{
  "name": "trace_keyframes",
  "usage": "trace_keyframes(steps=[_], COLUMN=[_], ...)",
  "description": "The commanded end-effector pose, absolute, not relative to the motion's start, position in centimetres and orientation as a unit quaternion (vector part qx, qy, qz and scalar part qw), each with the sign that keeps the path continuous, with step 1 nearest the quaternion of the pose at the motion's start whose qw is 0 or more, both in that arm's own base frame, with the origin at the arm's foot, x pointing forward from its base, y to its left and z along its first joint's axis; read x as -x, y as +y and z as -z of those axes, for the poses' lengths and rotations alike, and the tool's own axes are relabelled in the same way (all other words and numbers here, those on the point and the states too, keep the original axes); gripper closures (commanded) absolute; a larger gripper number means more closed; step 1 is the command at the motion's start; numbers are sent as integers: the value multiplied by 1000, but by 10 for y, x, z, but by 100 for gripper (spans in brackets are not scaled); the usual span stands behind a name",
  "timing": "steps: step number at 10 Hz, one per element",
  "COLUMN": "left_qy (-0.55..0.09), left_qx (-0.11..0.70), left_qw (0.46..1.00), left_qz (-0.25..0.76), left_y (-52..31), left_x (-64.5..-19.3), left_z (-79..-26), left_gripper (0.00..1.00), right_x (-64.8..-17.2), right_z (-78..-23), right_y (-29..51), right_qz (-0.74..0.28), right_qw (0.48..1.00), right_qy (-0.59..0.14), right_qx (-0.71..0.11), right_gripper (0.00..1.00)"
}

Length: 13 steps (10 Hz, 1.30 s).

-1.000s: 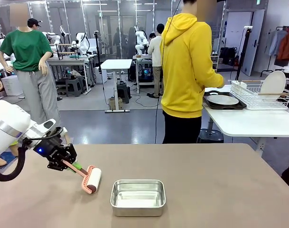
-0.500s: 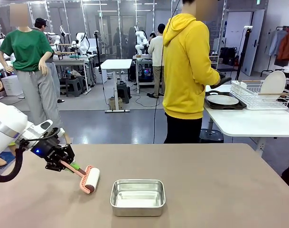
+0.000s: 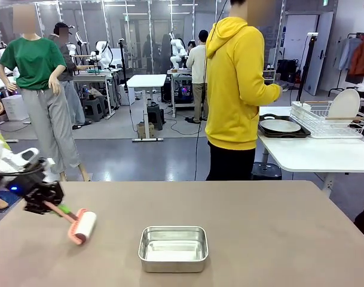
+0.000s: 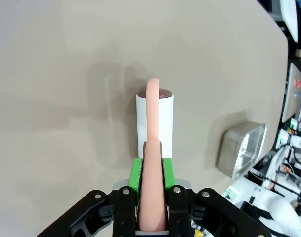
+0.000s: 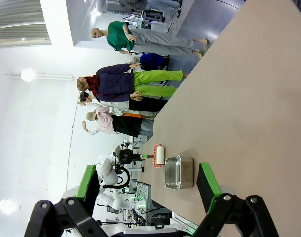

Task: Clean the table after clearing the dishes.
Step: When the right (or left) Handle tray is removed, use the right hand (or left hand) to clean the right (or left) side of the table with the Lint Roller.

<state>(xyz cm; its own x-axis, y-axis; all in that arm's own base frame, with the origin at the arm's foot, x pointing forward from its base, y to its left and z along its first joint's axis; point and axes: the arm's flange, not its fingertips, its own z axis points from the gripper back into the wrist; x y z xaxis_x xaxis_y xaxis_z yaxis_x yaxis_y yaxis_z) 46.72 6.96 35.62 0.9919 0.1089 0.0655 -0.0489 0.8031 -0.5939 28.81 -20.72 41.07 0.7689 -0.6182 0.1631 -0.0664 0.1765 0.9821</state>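
L gripper [image 3: 49, 205] is clenched on the pink handle of the roller [image 3: 82, 227]; in the left wrist view the green pads [image 4: 135, 173] pinch the handle from both sides, w/ the white roll pointing away from the wrist. The roll looks to be down on the table [image 3: 271, 239], at its left part near the edge. R gripper [image 5: 146, 180] is released, jaws wide, nothing between them, hanging over bare top.

Step in hand, prob.: rolling the top clean. To do it well:
- keep the roll flat, both ends bearing, not riding on one rim
- keep the handle low and the grip centred so the roll doesn't twist
- straight strips that overlap, light even pressure
- the pan [image 3: 173, 248] sits mid-table, apart from the roller on its left; go round it or the patch under it gets missed.

Containers: the pan is empty, bare steel inside. The dishes are off the table: a tray [image 3: 266, 127] on the white side table carries one plate [image 3: 280, 125]; no cutlery can be made out. The rack [image 3: 325, 122] just beside it holds a plate on edge. A person [image 3: 235, 89] in yellow stands by that side table.
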Motion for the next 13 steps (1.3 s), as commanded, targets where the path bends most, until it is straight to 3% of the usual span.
trace_keyframes(steps=[1, 6, 9, 13], left_qy=[-81, -116, -149, -234], left_qx=[253, 189, 238, 286], left_qw=[960, 970, 957, 928], left_qz=[-87, -101, -69, -55], left_y=[120, 166, 153, 137], left_x=[-444, -412, -404, -359], left_z=[-357, -396, -430, -501], left_gripper=[80, 80, 80, 80], right_x=[-285, -285, -285, -285], right_z=[-414, -414, -414, -414], right_y=[-204, -204, -204, -204], right_qz=[194, 194, 194, 194], right_qw=[710, 710, 710, 710], right_qy=[-281, -281, -281, -281], right_qx=[-615, -615, -615, -615], right_gripper=[0, 0, 0, 0])
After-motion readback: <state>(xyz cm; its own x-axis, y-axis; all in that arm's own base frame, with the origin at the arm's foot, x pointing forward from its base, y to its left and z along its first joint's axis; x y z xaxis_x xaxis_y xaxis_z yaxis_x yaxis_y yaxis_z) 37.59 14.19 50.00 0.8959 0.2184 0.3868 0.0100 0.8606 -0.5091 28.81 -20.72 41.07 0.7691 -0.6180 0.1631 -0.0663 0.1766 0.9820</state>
